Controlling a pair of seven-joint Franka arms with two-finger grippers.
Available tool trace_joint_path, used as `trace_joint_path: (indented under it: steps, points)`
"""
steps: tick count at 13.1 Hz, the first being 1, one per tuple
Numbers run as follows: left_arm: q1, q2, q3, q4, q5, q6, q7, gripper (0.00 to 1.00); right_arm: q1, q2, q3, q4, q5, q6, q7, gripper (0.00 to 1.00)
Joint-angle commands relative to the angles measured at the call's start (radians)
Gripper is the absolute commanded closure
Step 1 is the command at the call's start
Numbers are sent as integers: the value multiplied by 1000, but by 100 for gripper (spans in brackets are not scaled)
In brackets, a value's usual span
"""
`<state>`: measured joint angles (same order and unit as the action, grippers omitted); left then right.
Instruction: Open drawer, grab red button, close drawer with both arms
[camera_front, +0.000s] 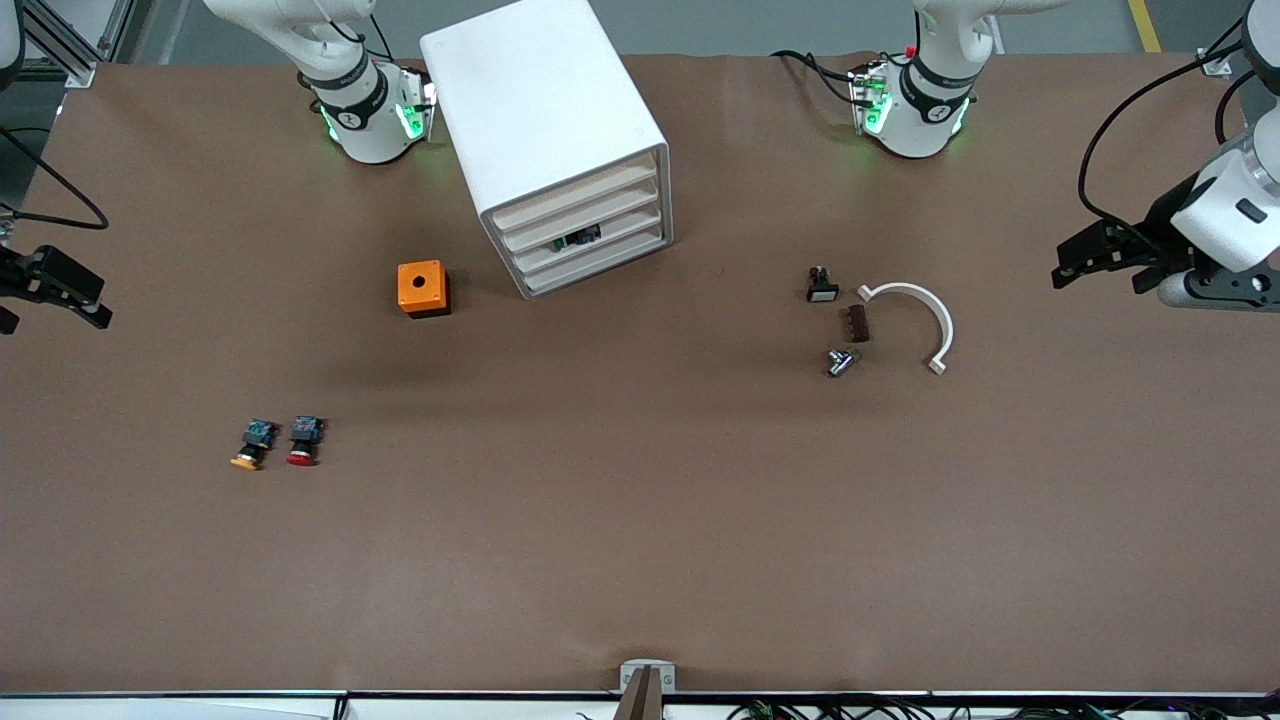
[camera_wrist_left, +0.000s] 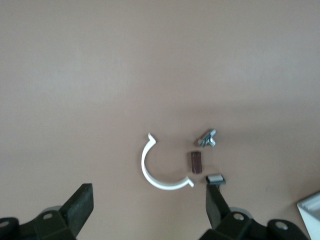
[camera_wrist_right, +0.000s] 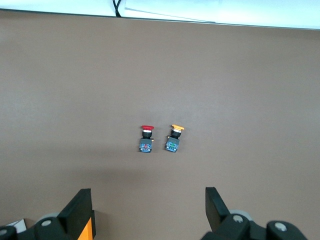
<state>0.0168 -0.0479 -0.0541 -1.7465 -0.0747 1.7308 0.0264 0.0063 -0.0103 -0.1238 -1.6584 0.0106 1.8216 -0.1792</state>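
The white cabinet (camera_front: 555, 130) stands between the two arm bases with all three drawers pushed in. The drawer (camera_front: 582, 216) is second from its top. The red-capped button (camera_front: 303, 440) lies on its side on the brown table, toward the right arm's end and nearer the front camera than the cabinet. In the right wrist view the button (camera_wrist_right: 146, 139) lies well clear of the right gripper (camera_wrist_right: 147, 200), which is open and empty. The right gripper (camera_front: 60, 295) hangs over its end of the table. The left gripper (camera_front: 1075, 258), over the left arm's end, is open and empty (camera_wrist_left: 148, 200).
An orange-capped button (camera_front: 253, 445) lies beside the red one. An orange cube with a hole (camera_front: 423, 288) sits beside the cabinet. Toward the left arm's end lie a white curved clip (camera_front: 915, 320), a brown block (camera_front: 858, 323), a metal wing bolt (camera_front: 842, 361) and a small switch (camera_front: 822, 287).
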Motion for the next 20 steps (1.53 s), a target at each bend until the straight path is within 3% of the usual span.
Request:
trace_joint_path:
  steps: [1, 3, 7, 20]
  points:
    - [-14, 34, -3, 91, 26, 12, -16, 1, -11, -25, 16, 3, -23, -24, 1, 0]
    - [-32, 59, -1, 145, 30, 6, -55, 1, -9, -36, 18, -4, -34, -30, 1, 0]
    - [-21, 51, -6, 156, 32, -69, -60, 1, -8, -83, 18, -56, -34, -51, 1, 0]
    - [-31, 54, -15, 156, 30, -91, -66, 1, -9, -27, 18, 28, -32, -28, 1, 0]
